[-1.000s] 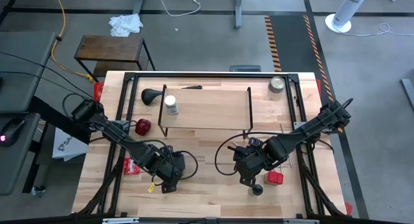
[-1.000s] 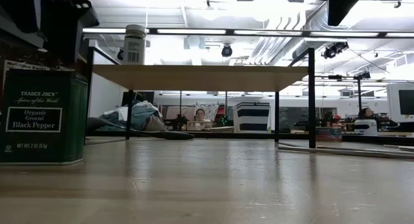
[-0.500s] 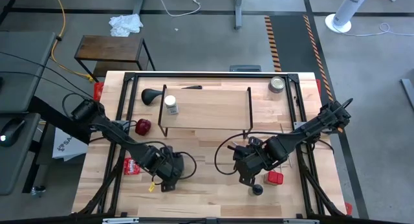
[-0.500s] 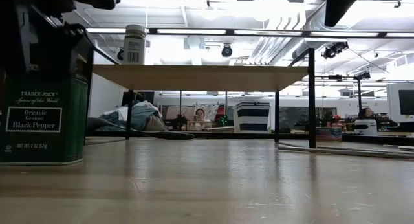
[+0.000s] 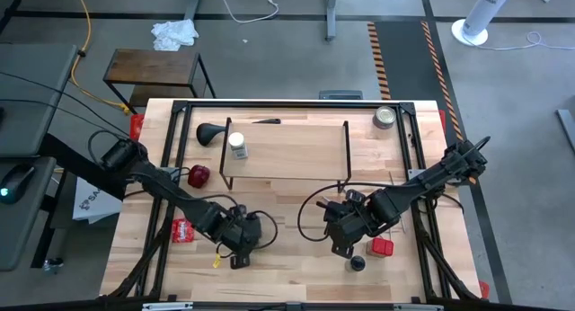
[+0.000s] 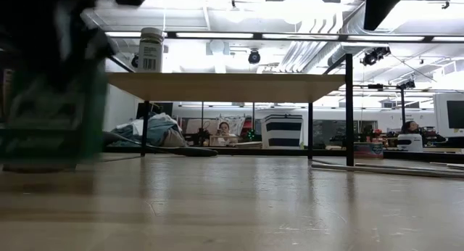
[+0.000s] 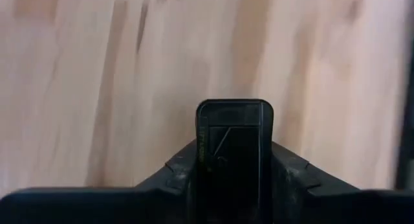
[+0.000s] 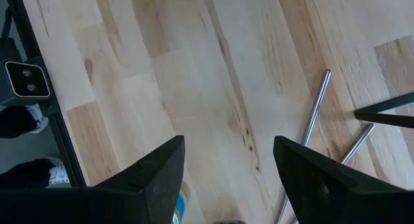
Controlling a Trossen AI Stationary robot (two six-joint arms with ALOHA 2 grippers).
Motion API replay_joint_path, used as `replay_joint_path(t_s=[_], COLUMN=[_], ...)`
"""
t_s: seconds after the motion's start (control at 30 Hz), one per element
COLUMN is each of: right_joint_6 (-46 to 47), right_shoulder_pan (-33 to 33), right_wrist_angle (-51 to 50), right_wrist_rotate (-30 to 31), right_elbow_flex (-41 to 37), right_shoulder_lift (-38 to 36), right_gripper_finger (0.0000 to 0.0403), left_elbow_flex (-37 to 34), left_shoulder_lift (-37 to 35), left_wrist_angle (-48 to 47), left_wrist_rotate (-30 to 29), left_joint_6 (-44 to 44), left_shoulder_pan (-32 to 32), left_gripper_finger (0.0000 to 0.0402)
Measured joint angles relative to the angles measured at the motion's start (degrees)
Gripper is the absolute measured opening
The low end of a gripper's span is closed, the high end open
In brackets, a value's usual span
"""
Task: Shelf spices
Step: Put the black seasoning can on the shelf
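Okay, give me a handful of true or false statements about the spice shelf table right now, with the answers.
1. A white-capped jar stands on the shelf. True.
2. The right gripper holds a jar. False: its fingers are spread, with bare table between them.
3. The round silver tin sits on the shelf. False: it sits on the tabletop, beyond the shelf's right end.
4. The left gripper is over the table's near part, not at the shelf. True.
5. A round red item sits off the shelf's left end. True.
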Motion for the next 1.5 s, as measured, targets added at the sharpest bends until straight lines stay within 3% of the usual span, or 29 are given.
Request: replay_joint_path(t_s=[0.17, 0.27, 0.4, 0.57, 0.73, 0.87, 1.17, 1.5], right_joint_6=[1.41, 2.56, 4.84, 7.92, 9.10, 8.97, 7.09, 6.95], right_shoulder_pan=[0.02, 0.04, 0.04, 0.01, -0.38, -0.37, -0.35, -0.35], right_wrist_angle=[-1.26, -2.85, -4.77, -4.91, -4.73, -4.28, -3.63, -3.37], right_wrist_rotate=[0.00, -0.02, -0.32, 0.78, 3.16, 4.13, 4.15, 5.22], right_elbow_flex=[0.00, 0.00, 0.00, 0.02, 0.02, 0.02, 0.02, 0.02], right_shoulder_lift=[-0.01, -0.35, -2.75, -6.70, -8.79, -8.97, -8.95, -8.93], right_gripper_finger=[0.0233, 0.0233, 0.0233, 0.0233, 0.0233, 0.0233, 0.0233, 0.0233], left_elbow_flex=[12.78, 22.83, 35.09, 44.70, 45.09, 44.42, 43.44, 36.26], left_shoulder_lift=[-0.06, -0.14, -0.23, -0.25, -0.15, -0.20, 0.88, 1.32], left_wrist_angle=[-1.21, -4.87, -18.21, -34.34, -48.40, -48.36, -46.10, -46.70], left_wrist_rotate=[-3.19, -11.97, -21.95, -17.93, -14.91, -14.64, -15.67, -14.28], left_joint_6=[6.89, 11.01, 11.14, 4.95, -4.31, -15.32, -23.44, -32.46], left_shoulder_pan=[2.99, 6.05, 12.00, 22.79, 32.33, 36.14, 34.55, 33.49], left_gripper_finger=[0.0113, 0.0113, 0.0113, 0.0113, 0.0113, 0.0113, 0.0113, 0.0113])
